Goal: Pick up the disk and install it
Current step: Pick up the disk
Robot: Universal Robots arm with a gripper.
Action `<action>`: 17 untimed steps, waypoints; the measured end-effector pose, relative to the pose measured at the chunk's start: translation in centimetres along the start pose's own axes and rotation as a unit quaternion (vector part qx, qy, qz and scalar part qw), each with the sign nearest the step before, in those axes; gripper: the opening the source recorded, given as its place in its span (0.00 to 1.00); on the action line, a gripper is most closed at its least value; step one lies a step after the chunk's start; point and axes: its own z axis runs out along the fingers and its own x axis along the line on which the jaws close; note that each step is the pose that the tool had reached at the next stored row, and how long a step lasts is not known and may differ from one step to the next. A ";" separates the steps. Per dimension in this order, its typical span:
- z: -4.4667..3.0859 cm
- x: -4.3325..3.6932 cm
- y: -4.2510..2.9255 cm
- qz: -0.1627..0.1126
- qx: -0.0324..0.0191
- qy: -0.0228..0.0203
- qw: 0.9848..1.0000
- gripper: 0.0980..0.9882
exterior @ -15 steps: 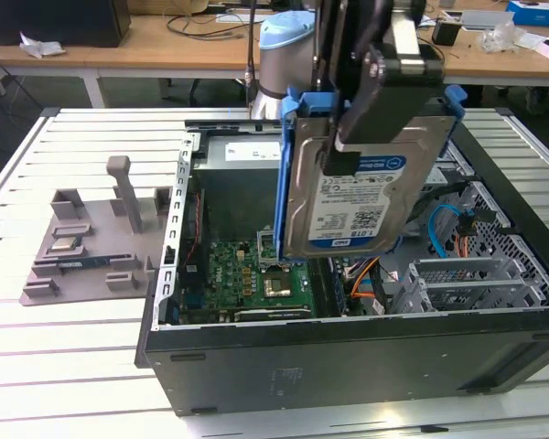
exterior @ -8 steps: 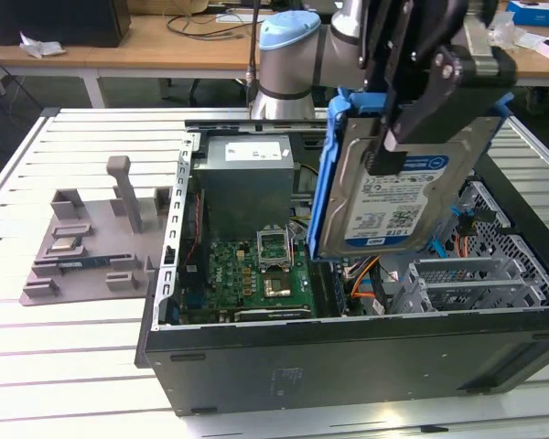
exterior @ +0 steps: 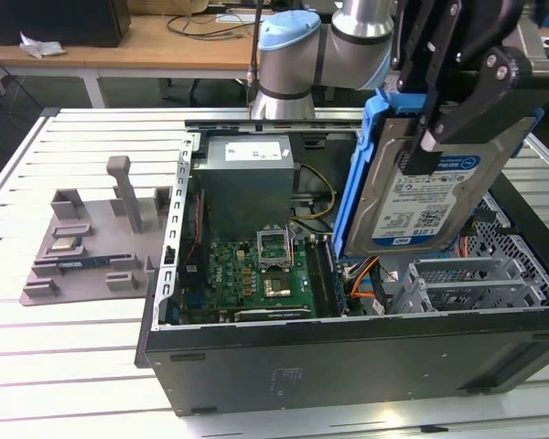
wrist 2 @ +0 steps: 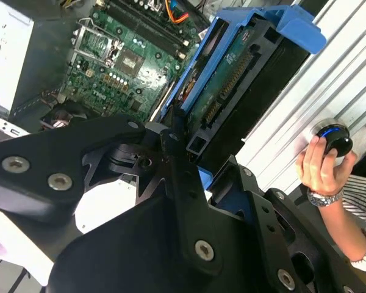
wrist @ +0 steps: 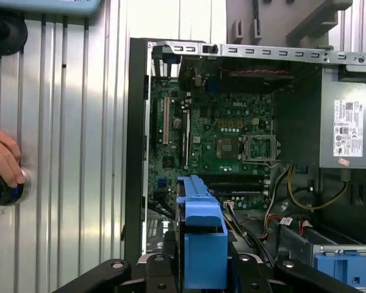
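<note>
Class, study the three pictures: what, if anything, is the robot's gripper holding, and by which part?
The gripper holds the disk by its upper end, fingers clamped across its flat faces, in the air above the open computer case.

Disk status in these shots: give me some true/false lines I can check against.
1. The claw grips the disk in the air above the open computer case. True.
2. The disk lies flat with its label facing down. False: it hangs steeply on edge, with the label towards the exterior view.
3. A blue bracket frames the disk. True.
4. The case's side panel is on. False: the case is open and the motherboard is exposed.
5. A person's hand rests on a round knob on the table beside the case. True.
</note>
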 end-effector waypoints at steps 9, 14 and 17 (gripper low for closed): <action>-0.02 0.03 -1.16 0.000 0.000 0.000 1.000 0.30; -0.03 0.05 -1.85 0.000 0.000 0.000 1.000 0.30; -0.04 0.06 -2.35 0.000 0.000 0.000 1.000 0.30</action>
